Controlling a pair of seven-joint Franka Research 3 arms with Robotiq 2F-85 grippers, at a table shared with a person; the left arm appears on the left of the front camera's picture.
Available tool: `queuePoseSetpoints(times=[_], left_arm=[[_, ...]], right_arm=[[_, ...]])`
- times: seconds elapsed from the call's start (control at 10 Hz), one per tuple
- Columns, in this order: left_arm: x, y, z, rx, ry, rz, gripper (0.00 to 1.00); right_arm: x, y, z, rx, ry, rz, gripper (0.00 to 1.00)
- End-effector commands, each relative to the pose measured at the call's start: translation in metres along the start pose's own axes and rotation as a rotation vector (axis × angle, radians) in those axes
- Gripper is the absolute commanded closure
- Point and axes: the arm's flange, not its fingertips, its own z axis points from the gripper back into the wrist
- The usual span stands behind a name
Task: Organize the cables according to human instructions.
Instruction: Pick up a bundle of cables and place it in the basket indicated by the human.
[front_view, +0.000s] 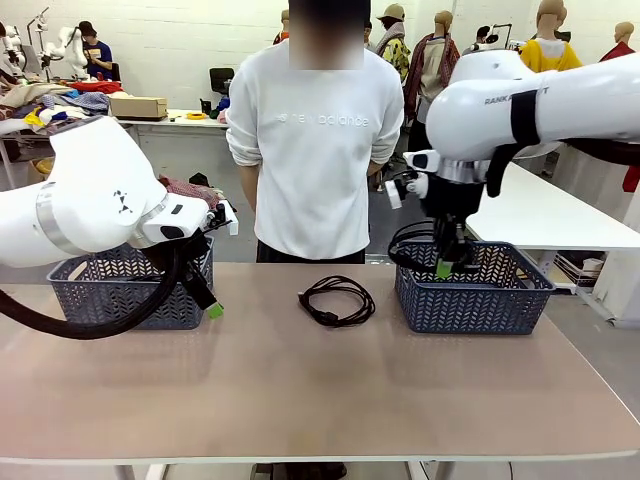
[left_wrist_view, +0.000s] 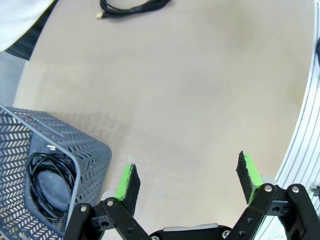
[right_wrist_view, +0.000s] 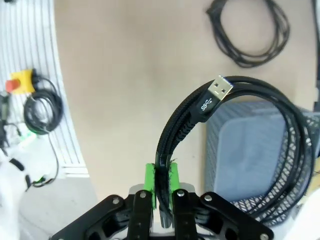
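Black braided cable coil with a silver USB plug (right_wrist_view: 182, 127) is pinched between the green pads of the right gripper (right_wrist_view: 161, 187) and hangs over the right grey plastic mesh basket (front_view: 500, 300). Looks lined up for a drop-in. Left gripper (left_wrist_view: 187, 175) is spread wide and empty beside the left grey mesh basket (left_wrist_view: 92, 155), probably idle.

Count: three coils.
- one held
- one loose black coil (front_view: 337, 300) mid-table on the tan tabletop (front_view: 300, 390), in front of the person
- one black coil lying in the left basket (left_wrist_view: 32, 192)

Two baskets.

"new balance" on sweatshirt (front_view: 315, 150), "RANKA" on right arm (front_view: 540, 100)
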Motion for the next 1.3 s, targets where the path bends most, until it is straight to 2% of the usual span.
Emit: queuePoseSetpoints(times=[0.0,0.2,0.3,0.9,1.0,1.2], left_arm=[[0.000,0.002,0.002,0.005,-0.002,0.003,0.00],[0.000,0.002,0.002,0.005,-0.002,0.003,0.00],[0.000,0.002,0.002,0.005,-0.002,0.003,0.00],[0.000,0.002,0.002,0.005,-0.002,0.003,0.00],[0.000,0.002,0.002,0.005,-0.002,0.003,0.00],[0.000,0.002,0.002,0.005,-0.002,0.003,0.00]], right_arm=[[-0.010,-0.020,0.005,0.018,0.021,0.015,1.00],[-0.014,-0.034,0.008,0.007,-0.015,-0.050,1.00],[-0.018,-0.019,-0.001,0.005,0.005,-0.013,1.00],[-0.018,-0.019,-0.001,0.005,0.005,-0.013,1.00],[-0.015,-0.026,-0.002,0.007,0.005,-0.014,0.87],[-0.039,-0.042,-0.002,-0.020,0.018,-0.040,0.87]])
